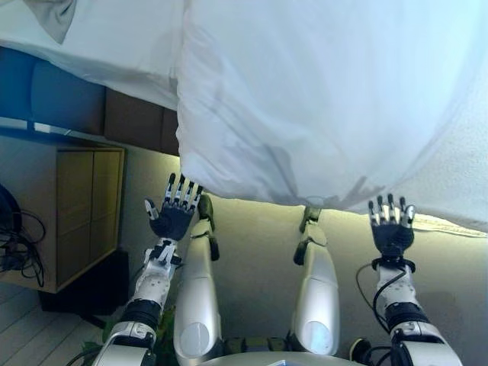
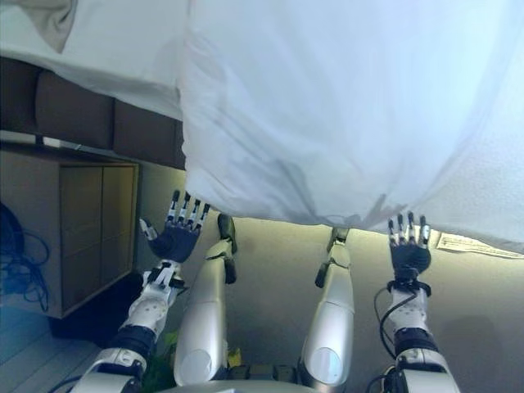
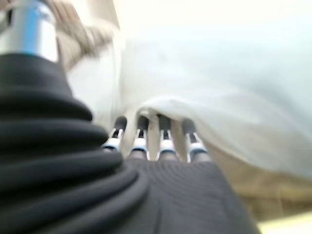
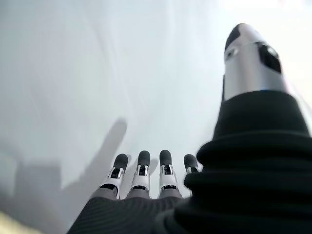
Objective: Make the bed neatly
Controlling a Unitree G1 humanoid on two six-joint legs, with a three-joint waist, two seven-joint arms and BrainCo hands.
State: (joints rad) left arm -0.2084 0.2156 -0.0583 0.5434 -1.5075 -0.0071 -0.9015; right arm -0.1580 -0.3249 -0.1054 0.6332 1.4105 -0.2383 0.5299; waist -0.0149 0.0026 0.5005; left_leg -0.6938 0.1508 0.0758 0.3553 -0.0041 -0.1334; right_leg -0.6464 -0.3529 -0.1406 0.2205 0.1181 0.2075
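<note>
A white duvet (image 1: 320, 99) covers the bed and hangs over its near edge, its lower hem ending just above both hands. My left hand (image 1: 172, 215) is open, fingers straight, its tips at the duvet's hanging left corner (image 3: 161, 105). My right hand (image 1: 392, 229) is open too, fingers (image 4: 141, 173) straight and pointing at the white cloth (image 4: 97, 73) close ahead. Neither hand holds any cloth. A grey-beige pillow corner (image 1: 53, 15) shows at the far left on the white sheet.
A wooden bedside cabinet (image 1: 80, 213) stands at the left beside the dark brown bed base (image 1: 130, 118). Pale carpet (image 1: 259, 252) lies under the bed's edge. A strip of paper (image 2: 479, 243) lies on the floor at the right.
</note>
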